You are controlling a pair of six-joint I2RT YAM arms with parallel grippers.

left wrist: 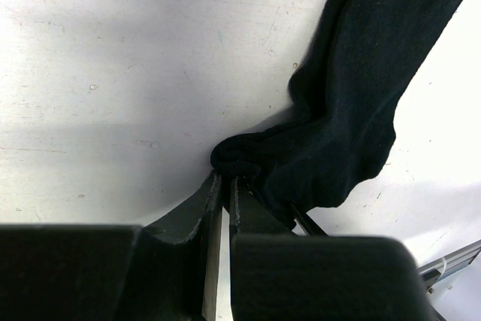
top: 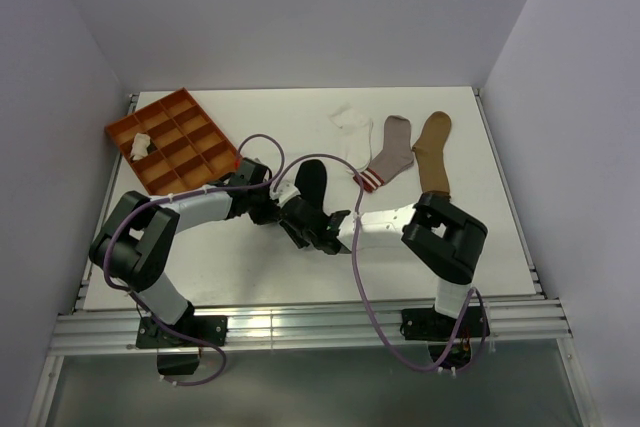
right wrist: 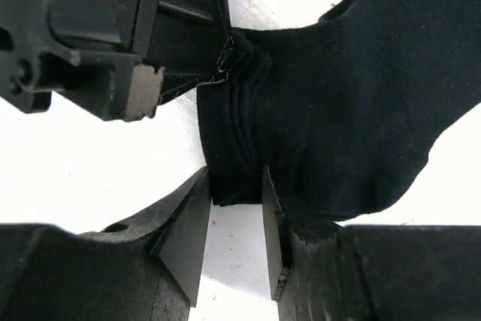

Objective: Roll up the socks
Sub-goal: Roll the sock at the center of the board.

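A plain black sock (top: pixel 312 179) lies mid-table, its near end bunched into a fold. My left gripper (top: pixel 290 209) is shut on that folded end, the fabric pinched between nearly closed fingertips (left wrist: pixel 225 183); the sock (left wrist: pixel 361 88) runs up and right from there. My right gripper (top: pixel 318 230) meets it from the other side, and its jaws (right wrist: pixel 236 186), still open, are closing on the sock's thick folded edge (right wrist: pixel 331 110) between them. A white sock (top: pixel 352 131), a grey sock with a red-striped cuff (top: pixel 390 153) and a tan sock (top: pixel 433 151) lie flat behind.
An orange compartment tray (top: pixel 190 117) stands at the back left with a small pale fabric piece (top: pixel 140 145) in one compartment. The left gripper's body (right wrist: pixel 98 28) fills the upper left of the right wrist view. The table's near edge is a metal rail (top: pixel 300 327).
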